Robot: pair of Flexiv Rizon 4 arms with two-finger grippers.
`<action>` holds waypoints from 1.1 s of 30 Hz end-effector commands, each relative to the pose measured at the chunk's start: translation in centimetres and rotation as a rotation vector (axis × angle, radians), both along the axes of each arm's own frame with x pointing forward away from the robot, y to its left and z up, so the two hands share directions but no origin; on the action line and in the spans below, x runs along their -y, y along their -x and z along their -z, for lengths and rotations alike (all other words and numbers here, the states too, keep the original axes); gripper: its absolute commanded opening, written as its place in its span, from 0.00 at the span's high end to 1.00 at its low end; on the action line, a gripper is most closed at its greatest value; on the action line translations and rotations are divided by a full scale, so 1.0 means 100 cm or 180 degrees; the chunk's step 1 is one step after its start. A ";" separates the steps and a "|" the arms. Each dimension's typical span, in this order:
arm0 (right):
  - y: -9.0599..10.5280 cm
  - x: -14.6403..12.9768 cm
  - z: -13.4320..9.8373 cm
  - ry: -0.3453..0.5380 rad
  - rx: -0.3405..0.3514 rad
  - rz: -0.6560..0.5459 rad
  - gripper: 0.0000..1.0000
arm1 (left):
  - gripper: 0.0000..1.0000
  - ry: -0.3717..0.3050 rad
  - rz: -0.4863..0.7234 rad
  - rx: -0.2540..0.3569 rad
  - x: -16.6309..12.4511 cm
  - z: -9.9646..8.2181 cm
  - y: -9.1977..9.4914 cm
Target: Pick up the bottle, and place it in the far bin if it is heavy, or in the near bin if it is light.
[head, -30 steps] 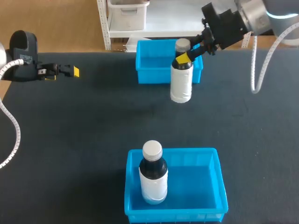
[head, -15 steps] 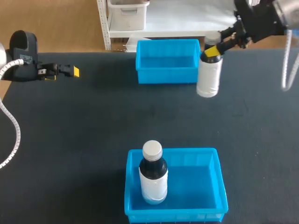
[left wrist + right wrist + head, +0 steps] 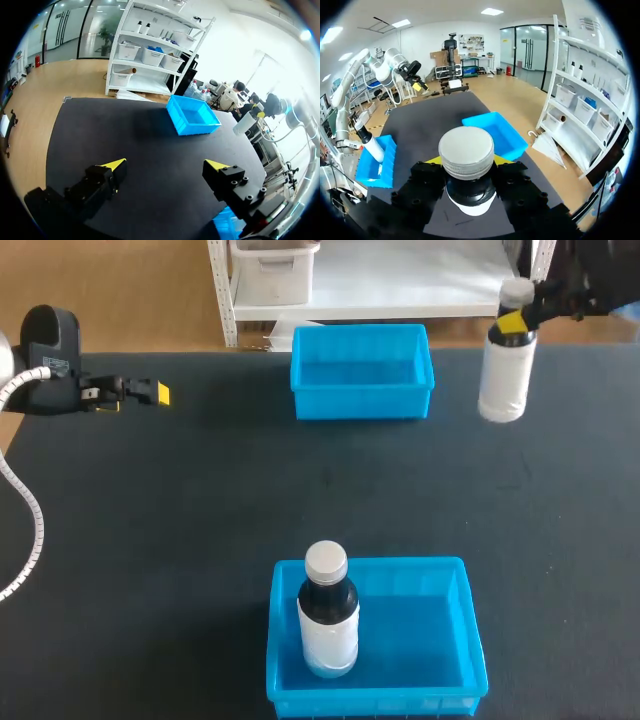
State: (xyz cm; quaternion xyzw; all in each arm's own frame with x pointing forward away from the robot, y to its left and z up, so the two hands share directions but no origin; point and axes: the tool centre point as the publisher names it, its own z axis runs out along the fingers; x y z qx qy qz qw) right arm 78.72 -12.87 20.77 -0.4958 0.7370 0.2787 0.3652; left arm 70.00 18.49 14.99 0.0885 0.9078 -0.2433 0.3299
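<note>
Bottle neck clamped in right jaws, near far bin, left jaws apart.

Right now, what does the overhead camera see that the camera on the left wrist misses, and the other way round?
Only the head view shows the dark plastic bottle with a pale cap standing in the near blue plastic bin. Only the left wrist view shows both yellow tips of the left end effector, spread apart with nothing between them. Both show the far blue plastic bin and the white plastic bottle, held by its neck in the right end effector.
</note>
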 end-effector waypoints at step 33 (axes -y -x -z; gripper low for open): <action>-0.109 -0.167 -0.017 -0.0208 0.0146 -0.0905 1.00 | 0.00 0.0000 0.0000 0.0000 0.000 0.000 0.000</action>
